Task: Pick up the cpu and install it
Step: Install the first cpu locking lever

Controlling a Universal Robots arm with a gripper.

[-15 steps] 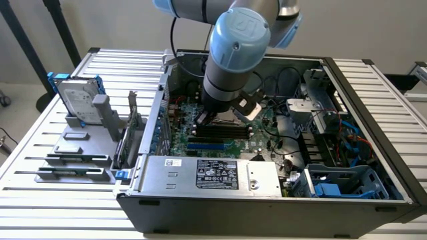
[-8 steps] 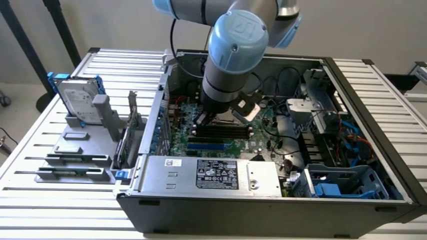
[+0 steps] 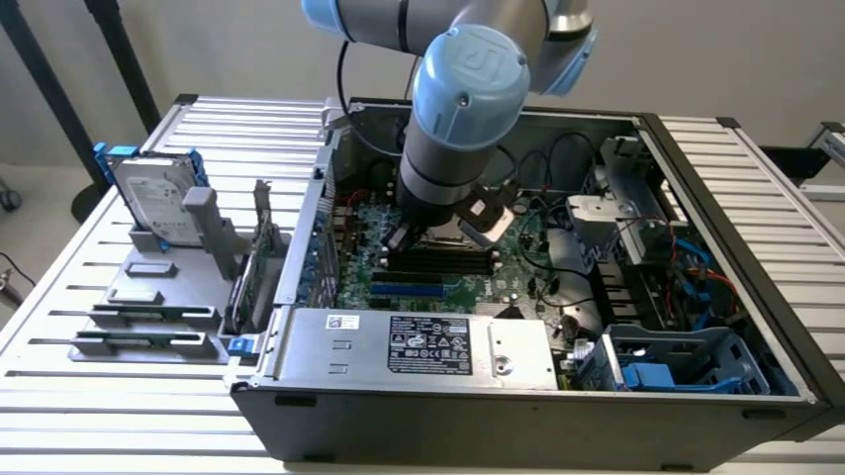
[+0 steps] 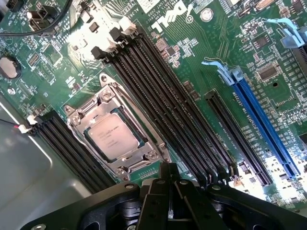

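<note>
A slatted white counter [image 3: 93,267] carries an open computer case [image 3: 528,416] at centre and a grey parts rack [image 3: 158,317] at nine o'clock.

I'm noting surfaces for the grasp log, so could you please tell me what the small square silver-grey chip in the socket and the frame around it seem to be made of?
The small square silver-grey cpu looks like brushed metal on top: matte, pale, with faint printed marks. The silver socket frame around it looks like bare stamped steel, shinier, with bright glints along its edges and screw heads. Both are judged by look alone.
</note>
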